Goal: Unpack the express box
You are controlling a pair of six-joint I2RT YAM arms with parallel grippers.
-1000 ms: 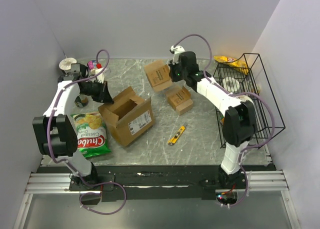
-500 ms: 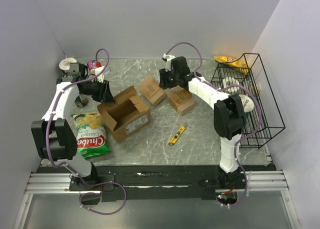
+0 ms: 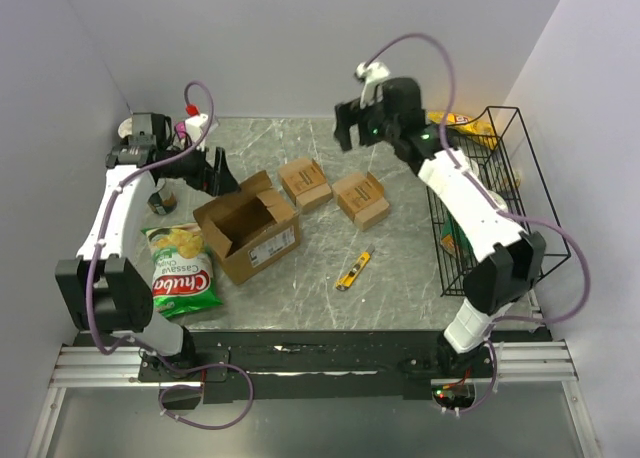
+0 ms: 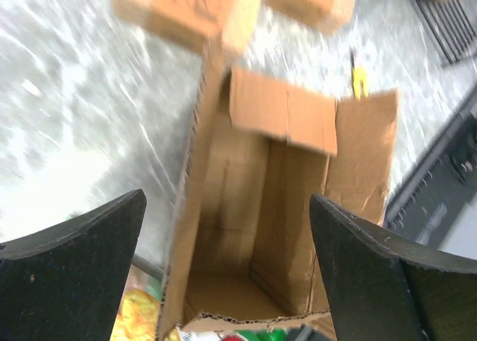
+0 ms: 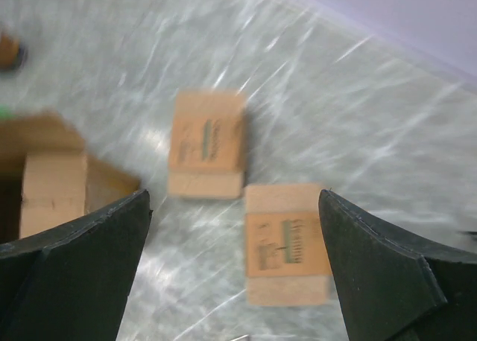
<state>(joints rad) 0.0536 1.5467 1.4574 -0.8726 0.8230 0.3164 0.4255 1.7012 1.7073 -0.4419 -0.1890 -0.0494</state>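
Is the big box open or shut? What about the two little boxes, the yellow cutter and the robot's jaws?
express box: open, flaps up, nothing seen inside.
left small box: shut, lying outside the express box.
right small box: shut, lying outside too.
left gripper: jaws open, holding nothing.
right gripper: jaws open, holding nothing.
yellow cutter: lying flat; blade too small to tell.

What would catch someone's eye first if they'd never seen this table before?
The express box stands out at centre-left, its flaps open and its inside looking empty in the left wrist view. Just behind it, to the right, sit a small cardboard box and a second small box, both closed. A bright green chips bag lies flat to the left of the express box.
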